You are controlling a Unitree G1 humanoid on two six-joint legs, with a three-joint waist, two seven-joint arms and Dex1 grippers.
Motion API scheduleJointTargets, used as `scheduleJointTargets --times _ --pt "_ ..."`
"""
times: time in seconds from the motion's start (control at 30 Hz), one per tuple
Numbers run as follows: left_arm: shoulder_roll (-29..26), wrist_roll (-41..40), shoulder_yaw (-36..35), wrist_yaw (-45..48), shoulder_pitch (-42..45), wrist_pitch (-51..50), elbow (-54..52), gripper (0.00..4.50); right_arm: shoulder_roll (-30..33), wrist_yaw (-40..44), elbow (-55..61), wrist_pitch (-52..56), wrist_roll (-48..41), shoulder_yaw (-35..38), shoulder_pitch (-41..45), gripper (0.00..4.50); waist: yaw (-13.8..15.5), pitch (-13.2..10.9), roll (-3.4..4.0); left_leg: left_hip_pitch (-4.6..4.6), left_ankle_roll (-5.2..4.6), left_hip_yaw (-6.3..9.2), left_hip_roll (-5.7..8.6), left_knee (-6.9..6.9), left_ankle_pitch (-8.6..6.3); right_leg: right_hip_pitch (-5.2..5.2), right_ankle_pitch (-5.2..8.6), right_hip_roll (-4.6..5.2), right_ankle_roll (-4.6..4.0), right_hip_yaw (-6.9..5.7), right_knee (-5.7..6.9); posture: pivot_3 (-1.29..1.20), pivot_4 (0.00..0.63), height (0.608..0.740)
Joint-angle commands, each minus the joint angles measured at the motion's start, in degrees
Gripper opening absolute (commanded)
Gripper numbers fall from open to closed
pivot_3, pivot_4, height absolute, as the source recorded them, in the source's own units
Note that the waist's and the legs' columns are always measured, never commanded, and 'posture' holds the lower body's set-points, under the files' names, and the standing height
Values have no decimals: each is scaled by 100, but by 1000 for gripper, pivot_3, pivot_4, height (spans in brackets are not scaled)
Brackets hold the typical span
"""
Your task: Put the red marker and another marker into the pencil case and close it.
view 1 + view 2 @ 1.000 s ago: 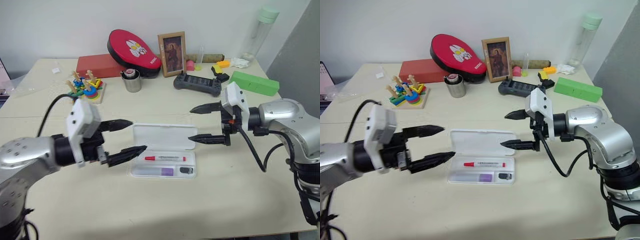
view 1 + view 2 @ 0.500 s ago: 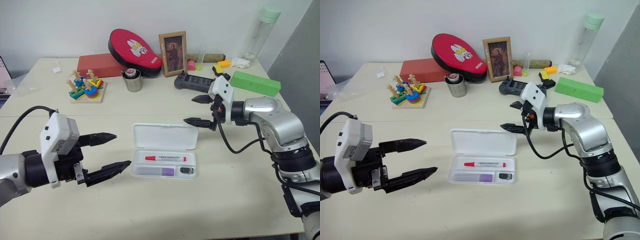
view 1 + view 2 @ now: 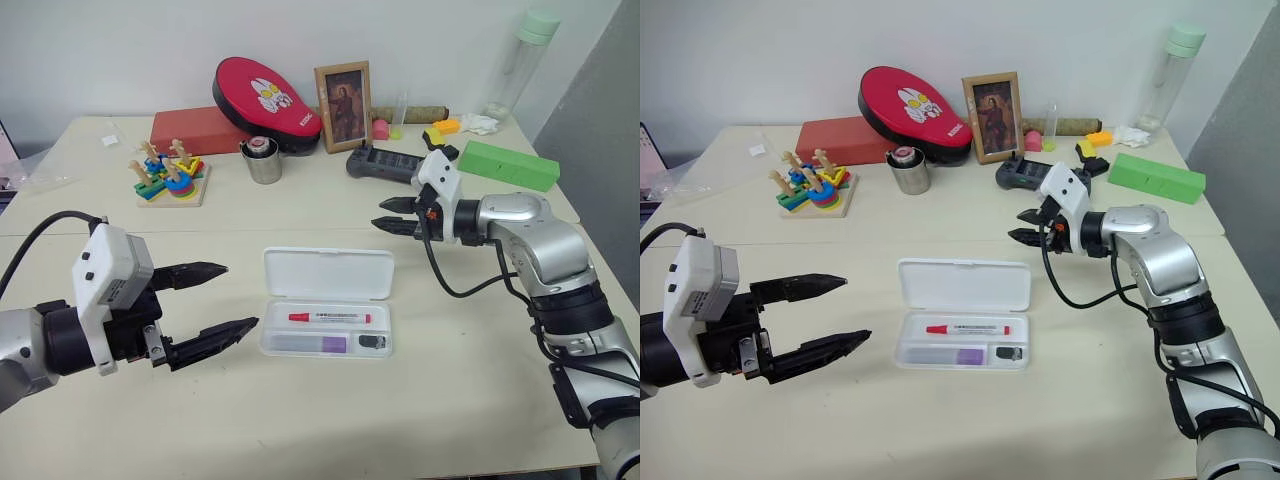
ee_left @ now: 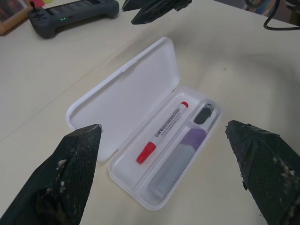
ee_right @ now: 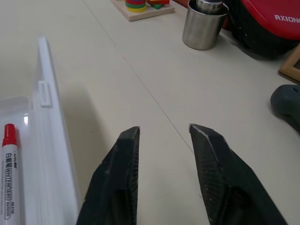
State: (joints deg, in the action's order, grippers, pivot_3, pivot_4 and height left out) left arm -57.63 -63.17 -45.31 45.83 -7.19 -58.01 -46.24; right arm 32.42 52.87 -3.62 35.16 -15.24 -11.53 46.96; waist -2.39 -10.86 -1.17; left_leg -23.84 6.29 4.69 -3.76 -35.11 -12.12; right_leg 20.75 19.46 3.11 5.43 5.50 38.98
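On the robot's left, the left gripper point(image 3: 218, 298) hangs above the bench point(image 3: 330, 420) with its two black fingers point(image 4: 70, 180) spread wide and holding nothing, pointed toward the left end of the pencil case point(image 3: 327, 303) but well apart from it. The white case lies in the middle of the bench with its hinged lid point(image 3: 328, 273) standing open at a slant on the far side. The red marker point(image 3: 330, 317) rests in the tray's far channel, its red cap toward the left gripper. The lilac marker point(image 3: 310, 342) lies just beside it in the near channel, its darker purple end next to a small dark item point(image 3: 372, 341) in the right compartment behind the divider.

To the right, the right gripper point(image 3: 396, 214) hovers near the lid's far right corner, above the bench surface and clear of the plastic. Its fingers point(image 5: 124, 180) are drawn narrow with a slim gap between them, and they grip nothing.

Both markers appear to be stowed, so the filling part of the task looks complete and the closing step is the one in hand. The next move calls for the right gripper to drop to the lid's far edge, get a fingertip under or behind it, and swing it over the hinge toward the robot. The light case may slide, so a steadying touch from the left gripper would likely help before the lid is pressed shut.
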Motion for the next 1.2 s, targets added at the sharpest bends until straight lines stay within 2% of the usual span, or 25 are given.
scheduleJointTargets --times 0.03,0.13,0.57,1.2 --pt "-85 -186 -262 3 -89 109 4 4500 9 219 -94 -204 82 -53 119 690 -6 0 0 -1 0 0 0 0 0 1 0 0 0 0 0 0 150 740" --pt "-94 -246 -332 14 -190 114 3 4500 10 336 -230 -319 161 -128 101 23 -15 0 1 -4 0 -2 0 3 0 7 0 0 0 2 0 0 150 740" --pt "-106 -250 -333 -89 -420 268 -73 4500 2 1029 -658 -729 326 -359 28 9 -55 -1 1 -3 0 -4 0 4 0 8 0 0 0 4 0 0 150 740" --pt "-155 -147 -288 -121 -494 395 -12 4500 114 1640 58 -565 84 -245 -231 9 -75 0 1 -3 0 -3 0 4 0 7 0 0 0 3 1 0 150 740"
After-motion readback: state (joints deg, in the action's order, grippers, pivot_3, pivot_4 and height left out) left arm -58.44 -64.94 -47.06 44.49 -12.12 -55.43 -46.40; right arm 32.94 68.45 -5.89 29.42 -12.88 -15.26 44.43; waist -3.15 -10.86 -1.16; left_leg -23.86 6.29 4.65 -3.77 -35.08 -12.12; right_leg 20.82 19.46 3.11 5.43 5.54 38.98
